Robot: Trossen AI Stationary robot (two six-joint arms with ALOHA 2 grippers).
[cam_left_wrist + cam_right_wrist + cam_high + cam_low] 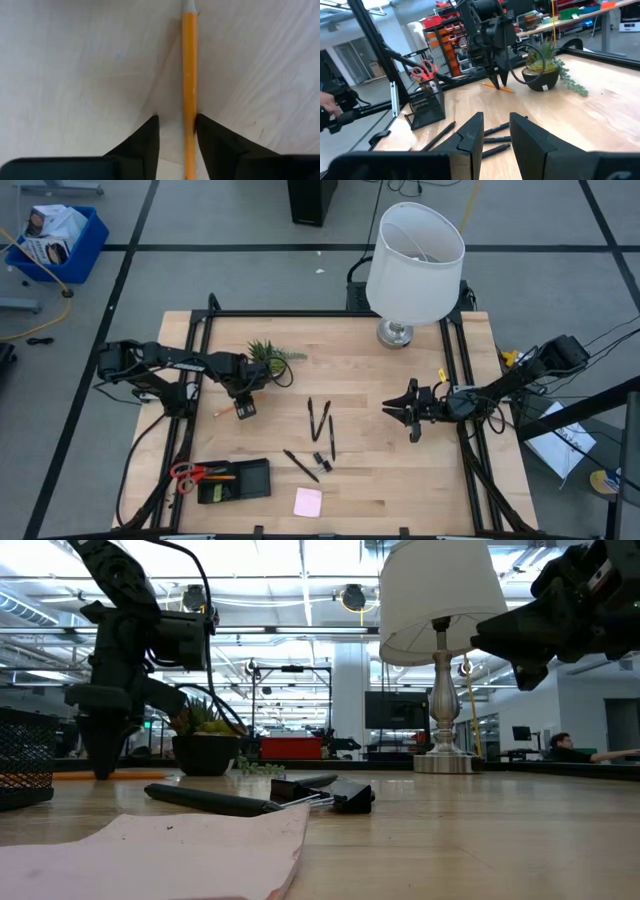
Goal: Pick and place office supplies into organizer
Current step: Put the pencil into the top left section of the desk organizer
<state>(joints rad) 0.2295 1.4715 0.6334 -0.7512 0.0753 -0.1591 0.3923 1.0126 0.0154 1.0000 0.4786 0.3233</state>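
right under the left wrist lens, the orange pencil (189, 75) lies flat on the worktop (75, 65), running straight out ahead between the two dark fingers (145, 142) of the left hand (243, 406). the fingers stand a little apart, one just touching the pencil's side, the other with a clear gap, so nothing is gripped yet. this looks like the grasp step on the pencil. next it needs the fingers to pinch, lift clean, then carry toward the organizer (235, 480), which sits well off to the near side of that hand, with red scissors (190, 473) already on it. the right hand (408, 412) hangs part-open and empty above the worktop, black pens (492, 137) just ahead of it.
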